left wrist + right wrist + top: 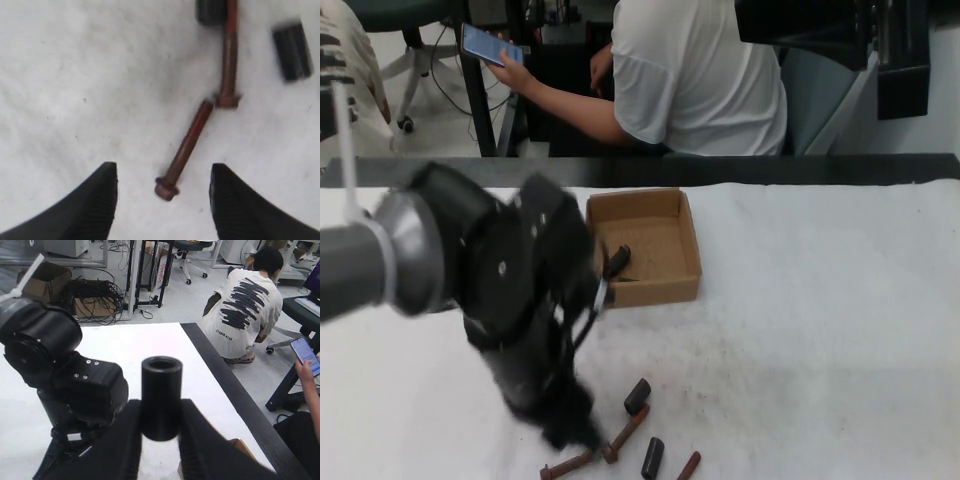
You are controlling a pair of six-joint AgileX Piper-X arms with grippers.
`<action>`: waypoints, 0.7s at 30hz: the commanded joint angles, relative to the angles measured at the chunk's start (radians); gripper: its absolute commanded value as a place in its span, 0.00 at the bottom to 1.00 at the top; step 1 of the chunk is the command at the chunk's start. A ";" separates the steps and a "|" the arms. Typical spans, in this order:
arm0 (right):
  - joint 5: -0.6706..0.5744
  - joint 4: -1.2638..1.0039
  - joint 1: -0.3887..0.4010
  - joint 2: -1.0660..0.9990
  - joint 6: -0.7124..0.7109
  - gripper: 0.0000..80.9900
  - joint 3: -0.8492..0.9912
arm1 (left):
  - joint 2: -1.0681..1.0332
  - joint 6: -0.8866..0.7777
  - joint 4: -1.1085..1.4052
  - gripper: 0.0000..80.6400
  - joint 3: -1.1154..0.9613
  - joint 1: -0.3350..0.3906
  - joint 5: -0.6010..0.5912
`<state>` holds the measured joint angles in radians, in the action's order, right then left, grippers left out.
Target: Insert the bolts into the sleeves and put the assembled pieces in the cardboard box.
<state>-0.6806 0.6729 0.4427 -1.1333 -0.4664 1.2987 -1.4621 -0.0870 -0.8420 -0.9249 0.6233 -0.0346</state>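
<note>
My left gripper (pixel 162 200) hangs open just above the white bench, its dark fingers (pixel 95 205) on either side of the head end of a rusty brown bolt (pixel 185 150). A second bolt (pixel 229 55) lies just beyond it, with two black sleeves (pixel 292 50) nearby. In the high view the left gripper (pixel 565 425) is low at the front beside the bolts (pixel 625 432) and sleeves (pixel 637 396). My right gripper (pixel 160 412) is shut on an upright black sleeve (pixel 161 390). The cardboard box (pixel 665 290) holds a dark piece (pixel 617 260).
The left arm's bulky body (pixel 500 270) stands close to the box's left side and is seen in the right wrist view (pixel 60 370). A third bolt (pixel 688 465) lies at the front edge. The bench's right half is bare white cloth (pixel 840 330).
</note>
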 commanded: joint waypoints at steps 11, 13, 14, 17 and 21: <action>-0.034 -0.004 -0.004 0.011 0.049 0.01 0.008 | 0.017 -1.429 0.489 0.64 -0.003 0.021 -0.048; -0.034 -0.004 -0.004 0.011 0.049 0.01 0.008 | 0.017 -1.544 0.607 0.64 -0.003 0.033 0.019; -0.034 -0.004 -0.004 0.011 0.049 0.01 0.008 | 0.017 -1.578 0.633 0.64 -0.003 0.036 0.043; -0.034 -0.004 -0.004 0.011 0.049 0.01 0.008 | 0.017 -1.758 0.541 0.60 -0.003 0.059 0.112; -0.034 -0.004 -0.004 0.011 0.058 0.01 0.008 | 0.028 -1.889 0.215 0.35 -0.003 0.098 0.173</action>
<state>-0.7023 0.6729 0.4427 -1.1333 -0.4195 1.2987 -1.4491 -1.9109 -0.4656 -0.9262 0.6998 0.0870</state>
